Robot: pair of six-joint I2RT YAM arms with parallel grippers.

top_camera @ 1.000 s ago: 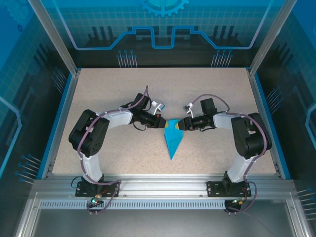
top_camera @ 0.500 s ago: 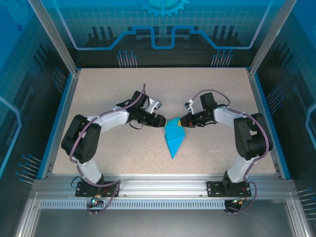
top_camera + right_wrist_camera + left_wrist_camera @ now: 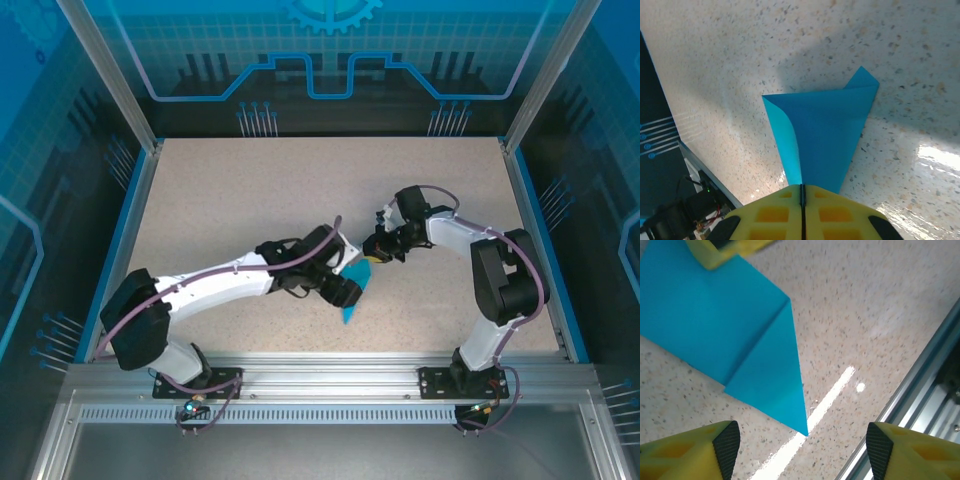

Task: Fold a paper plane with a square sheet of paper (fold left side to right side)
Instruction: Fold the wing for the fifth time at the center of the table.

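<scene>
R gripper clamped shut on far edge of paper plane, mid table. L gripper fingers wide apart, hovering by nose tip. Risk: R tug drags the unpinned paper, creases slip or open.

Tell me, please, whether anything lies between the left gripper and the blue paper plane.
Nothing visible does. The open left gripper faces the paper plane across bare table, with the plane's pointed tip lying nearest its fingers. The right gripper is shut on the plane's far end, off the left gripper's path.
</scene>
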